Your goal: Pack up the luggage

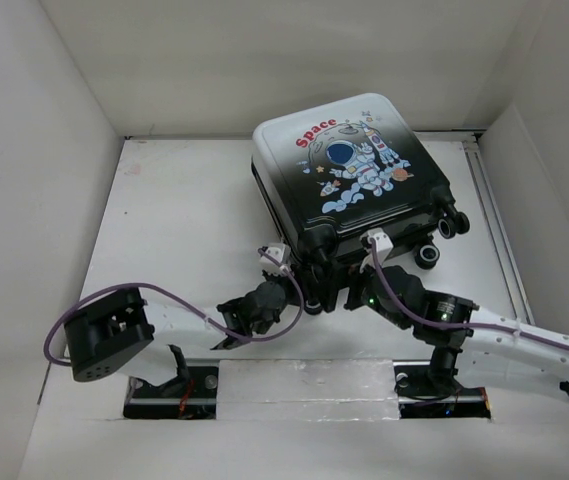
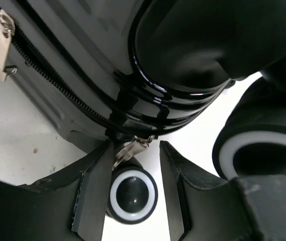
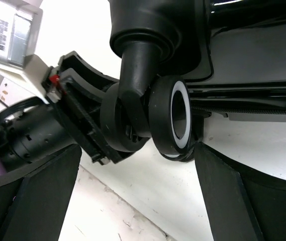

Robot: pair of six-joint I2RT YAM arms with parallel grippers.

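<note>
White tabletop (image 1: 164, 230) between plain white walls (image 1: 264, 60), a rail (image 1: 490, 230) perhaps along its right edge.

My left gripper (image 2: 136, 149) stands partly open beneath the luggage (image 2: 82, 75). Its zipper pull (image 2: 130, 150) hangs between my fingers (image 2: 95, 193), perhaps brushing one. A wheel (image 2: 132, 195) sits just below, and a second metal pull (image 2: 3, 44) lies further along the zipper.

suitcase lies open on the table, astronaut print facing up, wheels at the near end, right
Not open: the top view shows the suitcase closed on the table. The astronaut print does face up, and the wheels are at the near end.
</note>
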